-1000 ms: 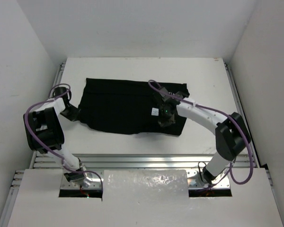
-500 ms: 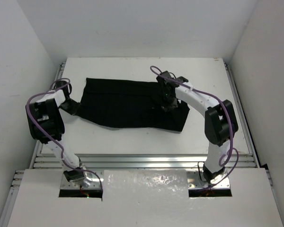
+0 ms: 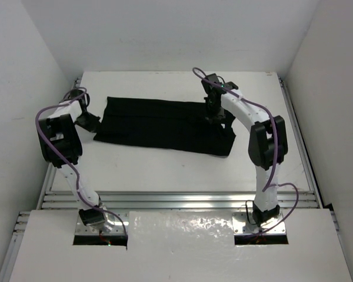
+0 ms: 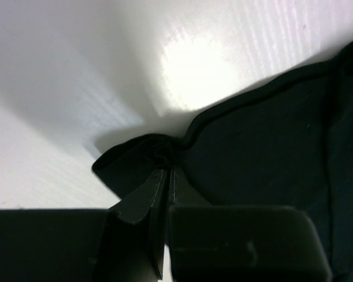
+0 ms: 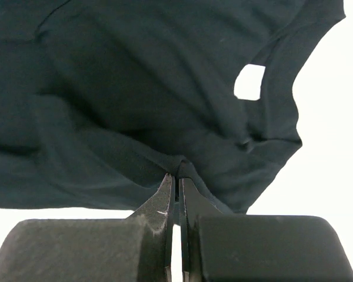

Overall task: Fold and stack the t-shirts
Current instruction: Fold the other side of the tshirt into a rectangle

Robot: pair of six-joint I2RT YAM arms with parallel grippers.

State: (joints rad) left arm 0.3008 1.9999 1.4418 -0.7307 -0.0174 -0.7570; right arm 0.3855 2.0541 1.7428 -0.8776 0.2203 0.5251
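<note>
One black t-shirt [image 3: 159, 124] lies as a long band across the far half of the table [image 3: 165, 170], mid-fold. Reaching far, the left gripper [image 3: 89, 121] pinches its left edge, the right gripper [image 5: 177, 179] a bunched fold near its right end. Next, likely, lay the cloth flat and release.

Bright even light, glare on table [image 4: 188, 76], t-shirt [image 4: 270, 147] underexposed, wrist views soft
</note>
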